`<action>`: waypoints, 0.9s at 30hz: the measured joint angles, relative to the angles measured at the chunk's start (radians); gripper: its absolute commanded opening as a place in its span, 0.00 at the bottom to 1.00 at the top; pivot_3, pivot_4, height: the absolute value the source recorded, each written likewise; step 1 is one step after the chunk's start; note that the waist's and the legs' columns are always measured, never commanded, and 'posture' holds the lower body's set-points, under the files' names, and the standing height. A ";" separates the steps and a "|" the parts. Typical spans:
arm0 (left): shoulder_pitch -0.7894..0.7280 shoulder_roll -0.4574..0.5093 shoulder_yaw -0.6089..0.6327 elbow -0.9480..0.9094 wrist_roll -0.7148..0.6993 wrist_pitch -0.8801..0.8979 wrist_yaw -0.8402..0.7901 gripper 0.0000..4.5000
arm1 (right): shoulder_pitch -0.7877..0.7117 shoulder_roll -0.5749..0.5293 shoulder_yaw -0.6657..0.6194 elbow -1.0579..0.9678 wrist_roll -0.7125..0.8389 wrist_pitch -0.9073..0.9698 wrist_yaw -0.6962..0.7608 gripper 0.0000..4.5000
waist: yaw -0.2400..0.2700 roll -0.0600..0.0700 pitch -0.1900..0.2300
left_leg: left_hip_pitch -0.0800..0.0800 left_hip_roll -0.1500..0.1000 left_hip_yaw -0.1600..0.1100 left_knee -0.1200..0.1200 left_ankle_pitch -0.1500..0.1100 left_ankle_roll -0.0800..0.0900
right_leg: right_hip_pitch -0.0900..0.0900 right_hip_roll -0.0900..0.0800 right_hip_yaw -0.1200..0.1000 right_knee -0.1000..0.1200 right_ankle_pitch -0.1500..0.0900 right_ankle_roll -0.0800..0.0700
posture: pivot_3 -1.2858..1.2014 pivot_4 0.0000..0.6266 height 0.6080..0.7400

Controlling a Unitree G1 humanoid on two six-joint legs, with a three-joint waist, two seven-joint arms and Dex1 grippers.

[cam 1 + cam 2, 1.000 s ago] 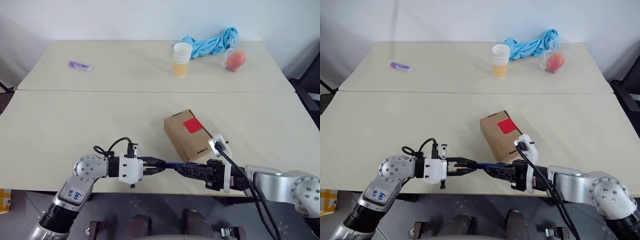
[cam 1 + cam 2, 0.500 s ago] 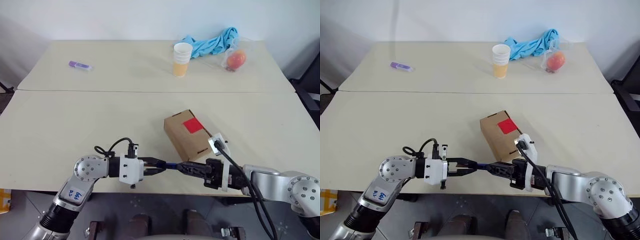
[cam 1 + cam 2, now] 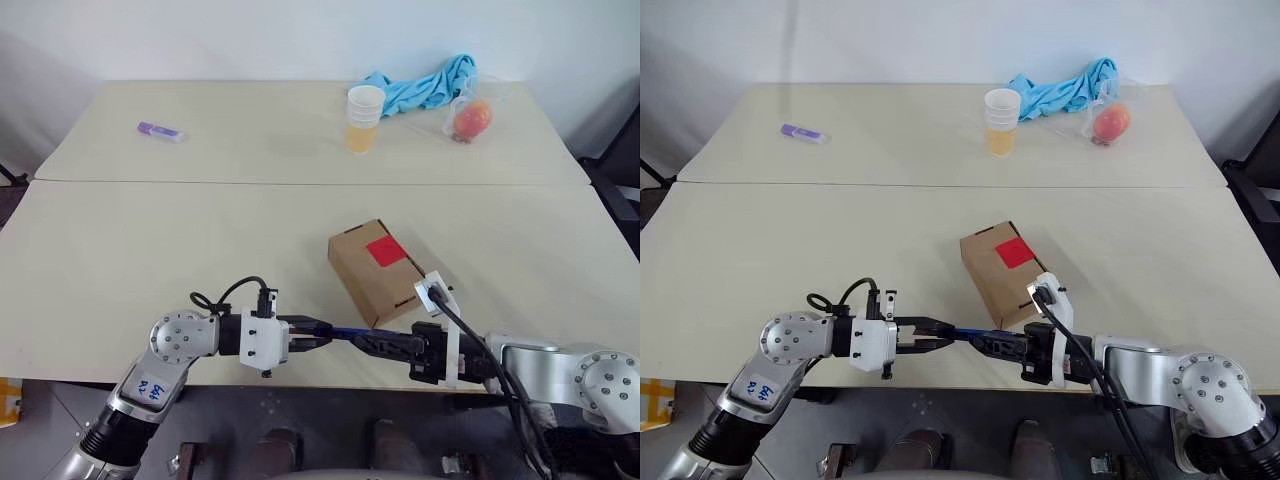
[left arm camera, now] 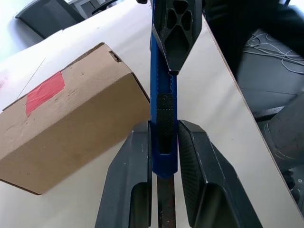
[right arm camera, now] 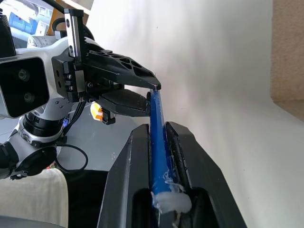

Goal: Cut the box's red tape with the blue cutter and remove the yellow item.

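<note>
Pale table [image 3: 150, 240] spreads before you. Your left gripper [image 3: 305, 335] is clenched on one end of the blue cutter [image 3: 338, 332] at the near edge, your right gripper [image 3: 375, 343] clenched on the other. Release too early and it drops. Just beyond, the box [image 3: 375, 270] sits with its red tape [image 3: 386, 250] uncut.

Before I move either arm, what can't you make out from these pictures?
- Yellow item: hidden; the box is closed, red tape uncut.
- Blue cutter blade: its ends sit between the left gripper and right gripper fingers.
- Box's far side: turned away in the head views.
- Purple object: too small to identify.
</note>
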 measured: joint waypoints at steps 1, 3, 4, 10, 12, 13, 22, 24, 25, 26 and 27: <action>0.000 0.000 0.000 0.000 -0.002 0.001 0.000 0.10 | 0.000 0.000 0.000 0.003 0.000 0.000 0.003 0.03 | 0.000 0.000 0.000 | 0.000 0.000 0.000 0.000 0.000 0.000 | 0.000 0.000 0.000 0.000 0.000 0.000 | 0.52 0.24 1.00; 0.002 0.000 0.000 -0.002 -0.026 0.020 -0.004 0.26 | 0.002 -0.002 -0.003 0.003 0.001 0.001 0.011 0.03 | 0.000 0.000 0.000 | 0.000 0.000 0.000 0.000 0.000 0.000 | 0.000 0.000 0.000 0.000 0.000 0.000 | 0.52 0.24 1.00; 0.003 -0.001 0.001 -0.007 -0.043 0.028 -0.007 0.33 | 0.003 -0.009 -0.005 0.004 0.000 0.002 0.012 0.03 | 0.000 0.000 0.000 | 0.000 0.000 0.000 0.000 0.000 0.000 | 0.000 0.000 0.000 0.000 0.000 0.000 | 0.52 0.24 1.00; 0.004 0.045 0.087 -0.055 -0.261 0.247 -0.021 0.67 | 0.075 -0.113 -0.125 -0.021 0.032 0.023 0.097 0.03 | 0.001 0.001 0.001 | -0.001 0.000 -0.001 0.000 0.000 0.000 | -0.001 0.000 -0.001 0.000 0.000 0.000 | 0.52 0.24 1.00; -0.008 0.094 0.150 -0.046 -0.362 0.376 -0.035 0.67 | 0.143 -0.163 -0.227 -0.059 0.055 0.040 0.178 0.03 | 0.001 0.001 0.001 | -0.002 0.000 -0.002 0.000 0.000 0.000 | -0.001 0.000 -0.002 0.000 0.000 0.000 | 0.52 0.24 1.00; -0.013 0.113 0.173 -0.037 -0.389 0.414 -0.046 0.67 | 0.166 -0.180 -0.260 -0.072 0.059 0.046 0.206 0.03 | 0.001 0.001 0.001 | -0.002 0.000 -0.002 0.000 0.000 0.000 | 0.000 0.000 -0.002 0.000 0.000 0.000 | 0.52 0.24 1.00; -0.160 0.125 0.236 0.181 -0.451 0.542 -0.147 0.34 | 0.306 -0.322 -0.614 -0.027 0.018 0.135 0.377 0.03 | 0.003 0.001 0.001 | -0.002 0.000 -0.001 0.001 -0.001 0.001 | 0.000 0.000 -0.003 0.000 0.000 0.000 | 0.52 0.24 1.00; -0.233 0.065 0.213 0.243 -0.430 0.529 -0.150 0.21 | 0.284 -0.371 -0.685 0.023 -0.003 0.166 0.408 0.03 | 0.007 0.002 0.001 | -0.003 -0.002 -0.001 0.002 0.000 0.001 | 0.000 -0.001 -0.003 0.000 0.000 0.001 | 0.52 0.24 1.00; -0.278 0.026 0.188 0.279 -0.409 0.518 -0.151 0.13 | 0.257 -0.406 -0.720 0.056 -0.017 0.181 0.427 0.03 | 0.011 0.002 0.001 | -0.003 -0.002 -0.001 0.003 0.000 0.001 | 0.000 -0.001 -0.004 0.000 0.001 0.001 | 0.52 0.24 1.00; -0.317 -0.014 0.160 0.307 -0.388 0.503 -0.151 0.06 | 0.224 -0.438 -0.757 0.087 -0.027 0.192 0.443 0.03 | 0.012 0.002 0.001 | -0.004 -0.001 -0.001 0.003 0.000 0.001 | 0.000 -0.001 -0.004 -0.001 0.001 0.001 | 0.52 0.24 1.00; -0.342 -0.041 0.137 0.331 -0.366 0.490 -0.153 0.00 | 0.198 -0.461 -0.770 0.107 -0.038 0.195 0.456 0.03 | 0.012 0.002 0.001 | -0.004 -0.001 -0.001 0.003 0.000 0.001 | 0.000 -0.001 -0.005 -0.001 0.001 0.001 | 0.52 0.24 1.00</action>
